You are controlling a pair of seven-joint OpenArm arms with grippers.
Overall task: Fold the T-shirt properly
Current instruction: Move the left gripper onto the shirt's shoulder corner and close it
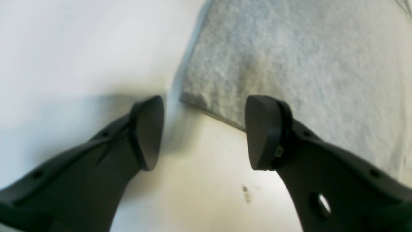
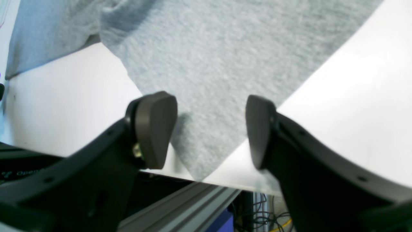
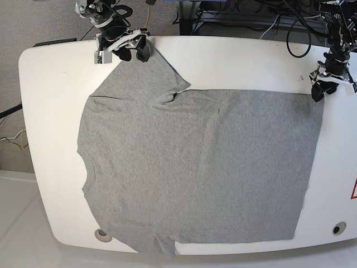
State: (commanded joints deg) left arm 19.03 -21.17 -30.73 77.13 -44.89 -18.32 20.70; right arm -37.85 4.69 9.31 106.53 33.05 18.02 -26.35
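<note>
The heather-grey T-shirt lies spread flat on the white table, plain side up, collar to the left and hem to the right. No lettering shows. My right gripper is open at the far sleeve's tip. In the right wrist view the open gripper straddles the sleeve corner at the table's edge. My left gripper is open at the far hem corner. In the left wrist view the open gripper hovers just off that corner of the shirt, holding nothing.
The table's back edge runs just behind both grippers. An aluminium frame rail and cables lie below it. Two round holes sit near the front edge. A red sticker marks the right edge.
</note>
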